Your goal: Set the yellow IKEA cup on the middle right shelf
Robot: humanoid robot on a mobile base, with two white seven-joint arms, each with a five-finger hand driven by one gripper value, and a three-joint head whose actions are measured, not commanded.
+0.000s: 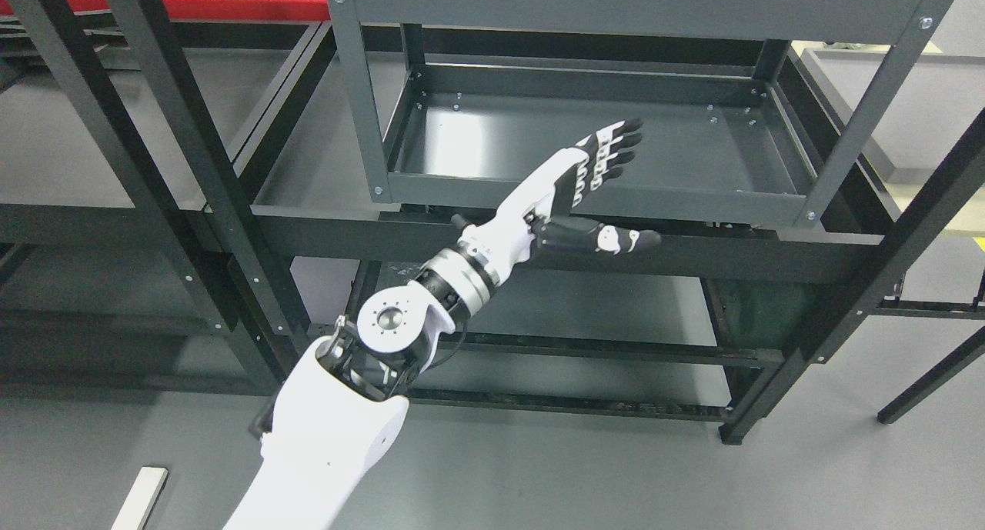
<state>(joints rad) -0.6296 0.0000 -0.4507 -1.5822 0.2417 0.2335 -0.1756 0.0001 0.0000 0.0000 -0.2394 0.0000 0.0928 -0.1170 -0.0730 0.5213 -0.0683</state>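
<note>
We see our left arm [338, 430] rising from the bottom edge left of the middle and reaching up and to the right, its white forearm ending in the left hand [573, 195] held in front of the dark grey shelf unit [362, 99]. The hand is empty, its four fingers [616, 149] stretched out straight and side by side, pointing up and to the right over the front lip of the shelf tray [692, 157], while the thumb [608, 238] sticks out to the right, well apart from them, along the dark crossbar [769, 249] below the tray's front edge. The hand's long axis runs diagonally from lower left to upper right, in line with the forearm. We find no yellow cup anywhere in this view: not in the hand, not on the tray, not on the lower rails, so where it is we cannot tell. The tray itself shows only its bare grey floor, with a bright glare patch toward its left side. The top of the shelf unit is cut off by the upper edge, and its right posts run out of view. More dark racking [192, 168] stands to the left, with a red bar [231, 5] behind it at the top. A pale flat strip [142, 498] lies on the floor [616, 476] at the lower left, partly cut off.
</note>
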